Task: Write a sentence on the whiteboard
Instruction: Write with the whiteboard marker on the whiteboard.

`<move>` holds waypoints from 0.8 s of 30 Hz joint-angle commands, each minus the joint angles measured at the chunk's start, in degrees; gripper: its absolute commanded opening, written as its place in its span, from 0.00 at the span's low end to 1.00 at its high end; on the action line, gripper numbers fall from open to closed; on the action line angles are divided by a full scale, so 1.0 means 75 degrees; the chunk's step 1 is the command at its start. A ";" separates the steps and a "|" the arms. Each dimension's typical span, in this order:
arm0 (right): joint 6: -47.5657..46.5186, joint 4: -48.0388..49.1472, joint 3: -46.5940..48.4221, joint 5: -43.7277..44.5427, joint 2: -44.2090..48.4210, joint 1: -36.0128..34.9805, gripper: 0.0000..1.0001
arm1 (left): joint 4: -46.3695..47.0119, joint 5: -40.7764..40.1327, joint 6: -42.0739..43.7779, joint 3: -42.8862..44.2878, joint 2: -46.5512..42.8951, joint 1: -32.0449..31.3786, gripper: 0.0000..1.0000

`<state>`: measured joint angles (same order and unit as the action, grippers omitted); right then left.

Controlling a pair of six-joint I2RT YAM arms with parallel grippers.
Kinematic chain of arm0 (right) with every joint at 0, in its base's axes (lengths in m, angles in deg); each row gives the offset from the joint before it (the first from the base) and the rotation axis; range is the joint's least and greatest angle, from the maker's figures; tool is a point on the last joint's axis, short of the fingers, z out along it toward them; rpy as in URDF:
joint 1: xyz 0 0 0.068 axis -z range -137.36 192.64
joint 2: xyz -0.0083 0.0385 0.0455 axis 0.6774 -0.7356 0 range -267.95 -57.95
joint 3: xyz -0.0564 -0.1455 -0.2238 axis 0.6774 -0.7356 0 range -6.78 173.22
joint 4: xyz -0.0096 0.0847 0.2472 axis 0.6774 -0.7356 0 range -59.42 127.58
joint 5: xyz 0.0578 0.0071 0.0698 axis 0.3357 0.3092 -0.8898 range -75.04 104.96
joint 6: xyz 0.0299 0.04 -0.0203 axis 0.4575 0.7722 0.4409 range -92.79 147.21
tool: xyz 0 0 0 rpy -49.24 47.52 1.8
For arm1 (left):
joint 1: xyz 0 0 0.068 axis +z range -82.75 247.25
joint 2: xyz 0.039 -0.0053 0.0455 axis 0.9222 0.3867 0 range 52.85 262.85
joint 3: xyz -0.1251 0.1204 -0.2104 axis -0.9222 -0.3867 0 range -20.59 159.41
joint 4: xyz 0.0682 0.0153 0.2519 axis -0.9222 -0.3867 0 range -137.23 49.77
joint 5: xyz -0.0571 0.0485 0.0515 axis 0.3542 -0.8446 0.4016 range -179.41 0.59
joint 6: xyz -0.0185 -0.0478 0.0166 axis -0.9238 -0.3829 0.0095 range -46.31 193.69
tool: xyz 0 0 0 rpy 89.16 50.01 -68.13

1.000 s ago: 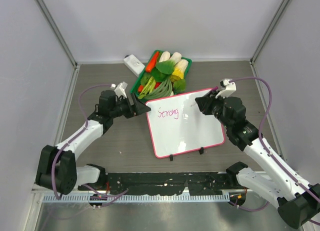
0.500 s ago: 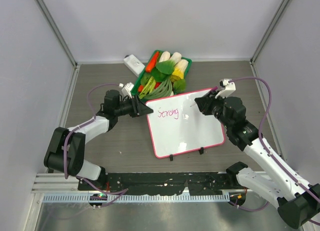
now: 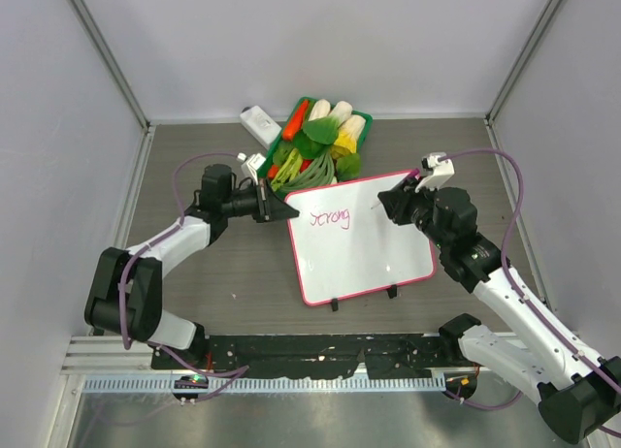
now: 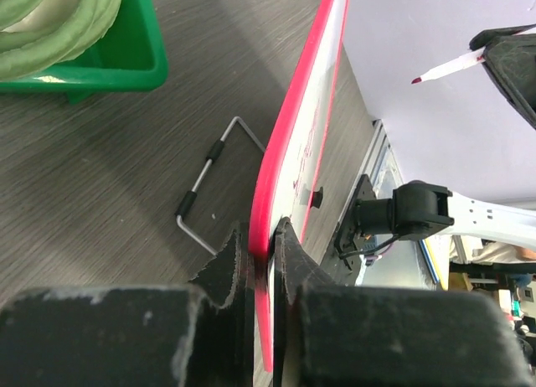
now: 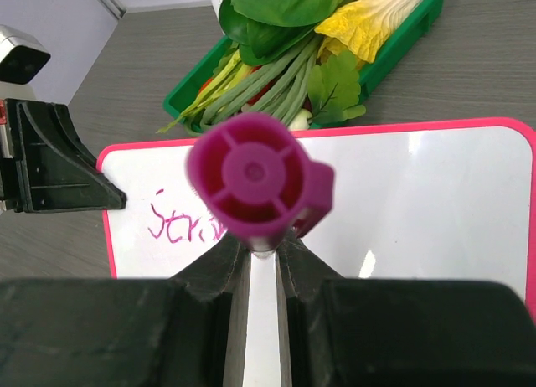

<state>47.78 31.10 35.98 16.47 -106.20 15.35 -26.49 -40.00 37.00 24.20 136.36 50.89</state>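
Whiteboard (image 3: 361, 242), flat, white, pink-red rim: mid-table, propped tilted, its left edge clamped in left gripper (image 3: 279, 208). Right gripper (image 3: 388, 204) clasps magenta marker (image 5: 260, 184), tip clear of the surface just right of the sentence (image 3: 330, 218), which reads "Strong". Against a second ago: left elbow drawn in, board shifted slightly right.

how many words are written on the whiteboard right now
1. A single magenta word, roughly "Strong", sits near the upper left corner of the whiteboard, beside the left end effector clamped on that edge. The rest of the board is blank.
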 commanded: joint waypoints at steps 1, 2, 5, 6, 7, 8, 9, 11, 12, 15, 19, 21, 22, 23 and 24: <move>-0.0236 0.0709 0.0006 -0.0352 -0.0012 0.0017 0.02 | -0.1361 -0.1126 0.1563 0.0238 -0.0072 0.0025 0.00; -0.0224 0.0816 -0.0111 -0.0401 -0.0035 0.0017 0.01 | -0.1456 -0.1173 0.1575 0.0273 -0.0048 0.0025 0.00; -0.0131 0.1519 -0.0334 -0.0449 -0.0164 0.0029 0.01 | -0.1620 -0.1361 0.1634 0.0285 -0.0048 0.0025 0.00; -0.0130 0.1706 -0.0404 -0.0449 -0.0211 0.0017 0.01 | -0.1667 -0.1419 0.1645 0.0285 -0.0036 0.0013 0.00; -0.0084 0.1801 -0.0416 -0.0472 -0.0304 0.0017 0.01 | -0.1691 -0.1431 0.1657 0.0273 -0.0036 0.0025 0.00; -0.0084 0.1952 -0.0440 -0.0449 -0.0340 0.0006 0.01 | -0.1726 -0.1466 0.1669 0.0273 -0.0048 0.0013 0.00; -0.0072 0.2012 -0.0463 -0.0460 -0.0445 0.0017 0.01 | -0.1749 -0.1513 0.1681 0.0285 -0.0025 0.0013 0.00; -0.0060 0.2188 -0.0499 -0.0402 -0.0609 0.0006 0.02 | -0.1808 -0.1560 0.1704 0.0297 -0.0001 0.0025 0.00; -0.0060 0.2270 -0.0510 -0.0390 -0.0656 0.0017 0.01 | -0.1808 -0.1584 0.1704 0.0320 0.0022 0.0025 0.00; -0.0025 0.2446 -0.0557 -0.0390 -0.0890 0.0017 0.01 | -0.1808 -0.1619 0.1728 0.0379 0.0057 0.0025 0.00; 0.0068 0.2692 -0.0651 -0.0449 -0.1125 0.0006 0.01 | -0.2183 -0.1748 0.1786 0.0472 0.0023 0.0013 0.00; 0.0104 0.2762 -0.0651 -0.0484 -0.1242 0.0006 0.01 | -0.2218 -0.1771 0.1798 0.0473 0.0022 0.0013 0.00; 0.0127 0.2832 -0.0674 -0.0495 -0.1324 0.0006 0.02 | -0.2207 -0.1771 0.1786 0.0449 -0.0001 0.0013 0.00; 0.0139 0.2879 -0.0698 -0.0496 -0.1359 0.0017 0.01 | -0.2183 -0.1783 0.1786 0.0449 0.0010 0.0025 0.00; 0.0174 0.2915 -0.0709 -0.0519 -0.1441 0.0006 0.01 | -0.2183 -0.1771 0.1786 0.0438 -0.0001 0.0025 0.00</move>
<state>48.20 47.51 31.17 13.31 -115.79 15.38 -37.92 -42.56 41.22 27.70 136.14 50.89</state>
